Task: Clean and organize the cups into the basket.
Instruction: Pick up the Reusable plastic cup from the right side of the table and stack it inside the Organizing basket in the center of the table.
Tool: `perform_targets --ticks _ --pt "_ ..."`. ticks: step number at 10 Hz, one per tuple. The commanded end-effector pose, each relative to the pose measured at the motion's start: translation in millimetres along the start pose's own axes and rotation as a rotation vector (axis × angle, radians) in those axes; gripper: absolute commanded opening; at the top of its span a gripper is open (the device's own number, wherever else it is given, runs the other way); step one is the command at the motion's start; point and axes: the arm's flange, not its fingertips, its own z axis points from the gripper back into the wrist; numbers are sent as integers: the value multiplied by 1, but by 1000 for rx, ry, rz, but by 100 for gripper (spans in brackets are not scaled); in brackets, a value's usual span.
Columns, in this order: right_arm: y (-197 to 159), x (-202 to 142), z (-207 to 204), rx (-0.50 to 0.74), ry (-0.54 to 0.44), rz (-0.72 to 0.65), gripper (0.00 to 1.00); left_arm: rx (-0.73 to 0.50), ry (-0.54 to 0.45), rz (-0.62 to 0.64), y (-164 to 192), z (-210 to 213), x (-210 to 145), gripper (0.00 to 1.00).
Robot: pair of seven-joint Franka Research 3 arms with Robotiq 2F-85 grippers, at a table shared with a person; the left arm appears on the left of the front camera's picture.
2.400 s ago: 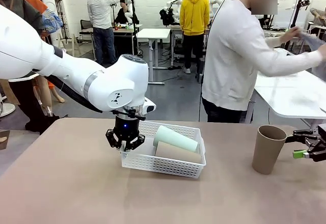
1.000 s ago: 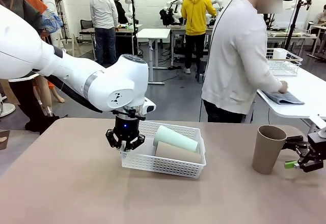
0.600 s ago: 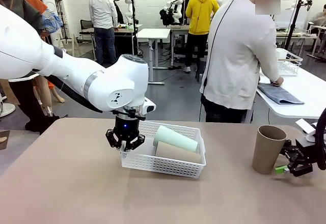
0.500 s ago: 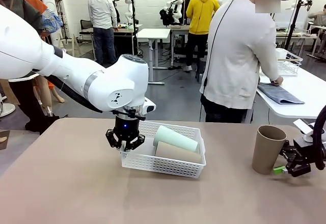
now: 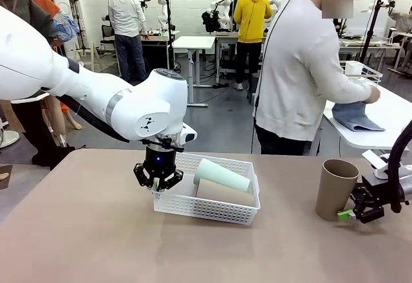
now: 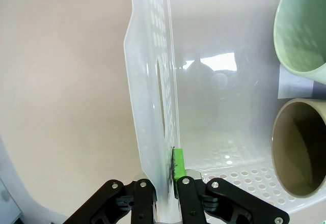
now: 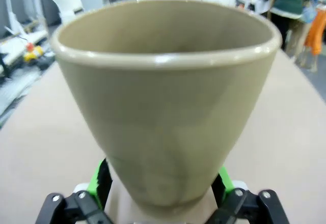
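Closing on the upright cup (image 5: 336, 190) is the step in hand, judging by the layout. The right fingers (image 7: 99, 180) stand fully apart, one green pad on each side of the cup's narrow base, low near the counter (image 5: 96, 244). They hold nothing yet, and you cannot tell whether either pad touches the wall.

The cup stands mouth up at the counter's right end, well apart from the basket (image 5: 212, 207). Its long axis is vertical, square to the line between the pads. The right arm is by far the nearer one.

The left fingers (image 6: 179, 169) are shut on the basket's left end wall, one inside and one outside, just beside the handle cutout. This grip probably steadies the basket for loading.

Check the contents. The basket holds two cups on their sides: a mint cup (image 5: 222, 175) on the far side and a tan cup (image 5: 222, 193) just beside it, nearer you. Both mouths face the gripped wall. Bare floor shows between those mouths and that wall.

Expect to carry the upright cup leftward across the counter and tip it onto its side, parallel to the other two.
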Motion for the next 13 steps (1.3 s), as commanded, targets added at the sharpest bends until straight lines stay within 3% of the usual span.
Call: perform_targets --ticks 1,2,3,4,5,6,7,9,10,13 --pt "-5 0 -5 0 -22 32 100 -1 -3 -1 -1 2 0 0" --pt "-5 -2 -8 27 -24 43 100 -1 -3 -1 -1 2 0 0" --pt "-5 -4 -9 37 -28 40 40 -1 -3 -1 -1 2 0 0" --pt "-6 -5 -10 46 -28 41 40 -1 -3 -1 -1 2 0 0" --pt "-7 -5 -9 45 -32 39 0 -1 -3 -1 -1 2 0 0" --pt "-6 -5 -8 45 -35 39 35 -1 -3 -1 -1 2 0 0" --pt "-5 -6 -7 45 -38 41 0 -1 -3 -1 -1 2 0 0" --pt "6 6 -4 22 -52 26 0 -1 -3 -1 -1 2 0 0" --pt "18 25 2 28 -71 15 73 -1 -3 -1 -1 2 0 0" --pt "52 115 33 -11 -57 28 73 -1 -3 -1 -1 2 0 0"
